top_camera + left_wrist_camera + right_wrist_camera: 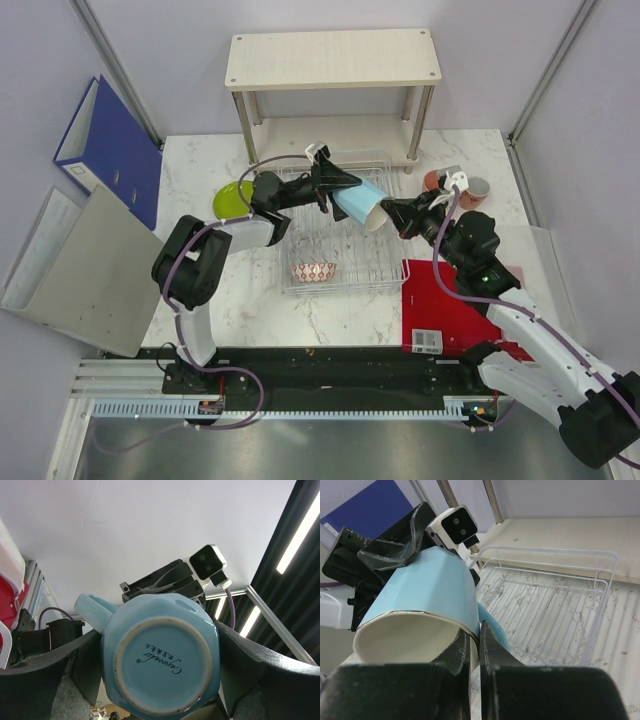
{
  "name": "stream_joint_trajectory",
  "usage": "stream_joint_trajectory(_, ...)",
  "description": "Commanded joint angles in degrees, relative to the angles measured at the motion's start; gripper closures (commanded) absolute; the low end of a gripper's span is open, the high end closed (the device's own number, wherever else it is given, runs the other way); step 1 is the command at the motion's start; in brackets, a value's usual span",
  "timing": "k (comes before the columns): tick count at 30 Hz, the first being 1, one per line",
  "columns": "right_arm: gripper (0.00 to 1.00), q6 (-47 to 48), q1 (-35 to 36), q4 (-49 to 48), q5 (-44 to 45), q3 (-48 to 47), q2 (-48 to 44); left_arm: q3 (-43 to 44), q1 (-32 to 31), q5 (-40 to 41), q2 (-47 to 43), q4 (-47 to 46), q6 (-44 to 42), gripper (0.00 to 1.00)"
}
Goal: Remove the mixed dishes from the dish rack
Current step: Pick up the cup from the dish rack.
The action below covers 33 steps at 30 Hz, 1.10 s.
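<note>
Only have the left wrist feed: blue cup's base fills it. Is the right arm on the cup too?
Observer: Yes. The right wrist view shows the right tool clamped across the rim of the light blue cup.
Operator: Where's the cup relative to the rack?
Observer: In the top view it's held tilted over the right half of the dish rack, mouth toward the right arm.
Operator: Anything left in the rack?
Observer: One small red-white patterned bowl, at the rack's near edge.
</note>
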<state>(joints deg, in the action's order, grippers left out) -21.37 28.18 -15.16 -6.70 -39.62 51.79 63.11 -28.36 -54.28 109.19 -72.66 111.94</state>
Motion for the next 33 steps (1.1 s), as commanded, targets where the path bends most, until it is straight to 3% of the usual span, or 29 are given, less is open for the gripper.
stream_joint_trajectory(1, 1.00, -5.9, 0.2, -6.3, -5.0, -4.9, -0.9, 2.5, 0.8, 0.8, 2.3, -20.6, -3.0, 0.98)
stream_joint_trajectory(7, 0.84, -5.8, 0.3, -9.1, -7.4, -3.8, 1.8, 4.0, -0.6, -1.3, 3.5, -22.6, -0.8, 0.98)
stream_joint_trajectory(12, 0.62, -5.4, 0.3, -9.9, -8.1, -3.8, 3.2, 3.9, -0.8, -1.7, 3.5, -22.6, -0.8, 0.98)
stream_joint_trajectory(14, 0.59, -5.2, 0.2, -9.8, -7.7, -3.7, 3.8, 3.8, -1.0, -1.9, 3.5, -22.6, -0.8, 0.98)
stream_joint_trajectory(21, 0.60, -4.1, 0.2, -10.2, -6.3, -2.9, 5.0, 3.8, -1.8, -2.4, 3.4, -22.5, -0.8, 0.98)
stream_joint_trajectory(24, 0.65, -3.7, 0.3, -10.7, -6.0, -2.7, 6.2, 3.9, -2.9, -2.8, 3.3, -22.6, -0.9, 0.98)
stream_joint_trajectory(28, 0.80, -4.1, 0.3, -12.2, -6.2, -2.4, 8.0, 4.1, -4.1, -3.5, 3.2, -22.6, -0.9, 0.98)
stream_joint_trajectory(33, 0.75, -4.6, 0.3, -13.6, -6.8, -2.0, 9.4, 3.9, -5.0, -4.2, 2.8, -22.6, -1.0, 0.98)
